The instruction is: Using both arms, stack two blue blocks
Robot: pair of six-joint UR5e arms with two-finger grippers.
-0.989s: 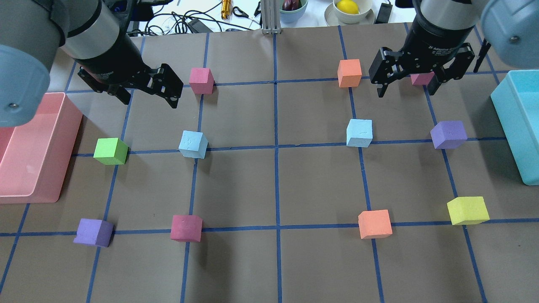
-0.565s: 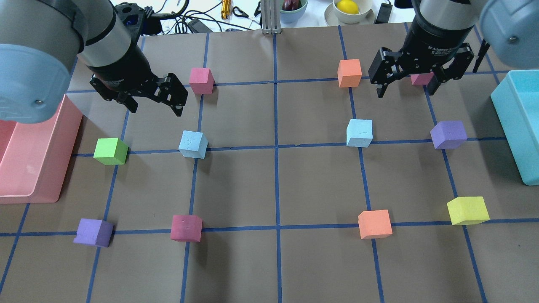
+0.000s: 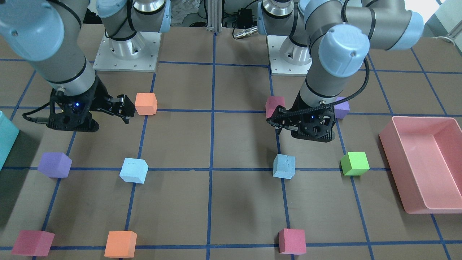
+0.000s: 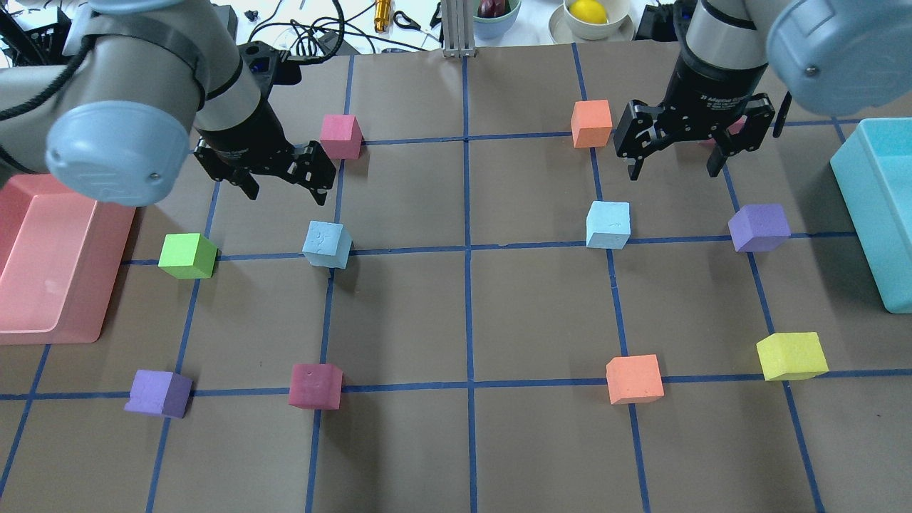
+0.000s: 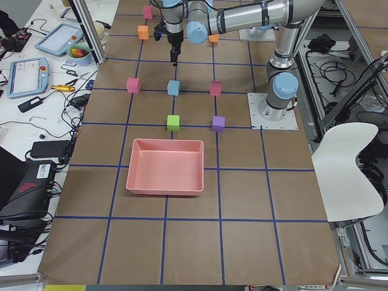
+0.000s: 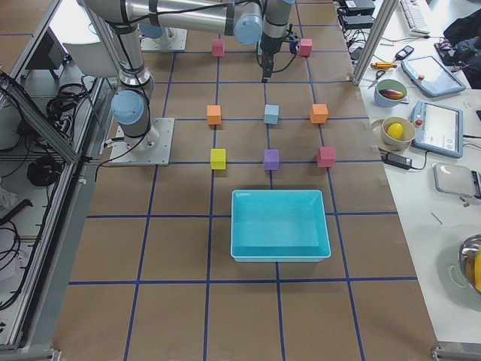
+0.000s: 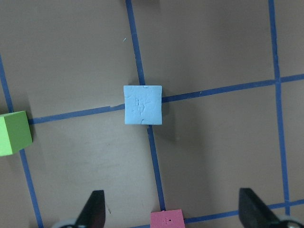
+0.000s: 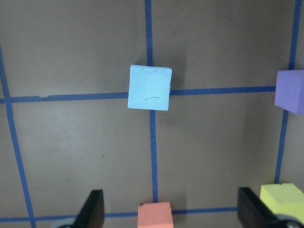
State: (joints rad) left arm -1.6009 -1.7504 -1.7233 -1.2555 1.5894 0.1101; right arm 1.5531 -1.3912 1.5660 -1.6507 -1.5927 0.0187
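A pink tray (image 4: pixel 50 278) is sitting at the table's (image 4: pixel 541 313) left end, a teal bin (image 4: pixel 883 214) at the right. 1 green cube (image 4: pixel 187 256) is lying near the tray.

Tabletop (image 4: pixel 399 313): matt brown, ruled into squares by blue tape lines. Left blue block (image 4: pixel 327 244) and right blue block (image 4: pixel 608 224): both pale sky blue with faint scuff marks. Green cube (image 4: pixel 187 256): bright lime. Yellow cube (image 4: pixel 791 355): plain yellow. Purple cube (image 4: pixel 158 392) and second purple cube (image 4: pixel 759 227): soft violet. Orange cube (image 4: pixel 591 123) and second orange cube (image 4: pixel 634 379): salmon orange. Pink cube (image 4: pixel 340 136): rose; darker pink cube (image 4: pixel 315 385): raspberry. Pink bin (image 4: pixel 100 285): pale coral. Teal bin (image 4: pixel 862 206): bright turquoise. Left arm (image 4: pixel 157 64) and right arm (image 4: pixel 719 32): silver-grey, light blue joint caps. Left gripper (image 4: pixel 287 194) and right gripper (image 4: pixel 672 173): black throughout, jaws included
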